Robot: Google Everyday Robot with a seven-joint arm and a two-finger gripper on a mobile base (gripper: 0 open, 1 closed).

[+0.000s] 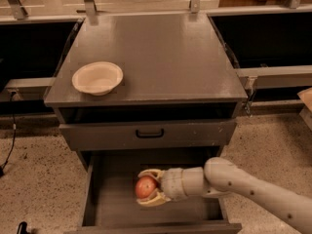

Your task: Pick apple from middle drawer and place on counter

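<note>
The small red apple (145, 187) sits between the two cream fingers of my gripper (147, 187), over the floor of the open middle drawer (113, 199). The fingers close on the apple from above and below, and it looks lifted a little off the drawer floor. My white arm reaches in from the lower right. The counter (161, 57) is the flat grey cabinet top above the drawer.
A cream bowl (97, 77) stands on the counter's left front. A closed upper drawer front with a black handle (149, 133) overhangs the open drawer. Metal rails and posts run along the back. Speckled floor lies on both sides.
</note>
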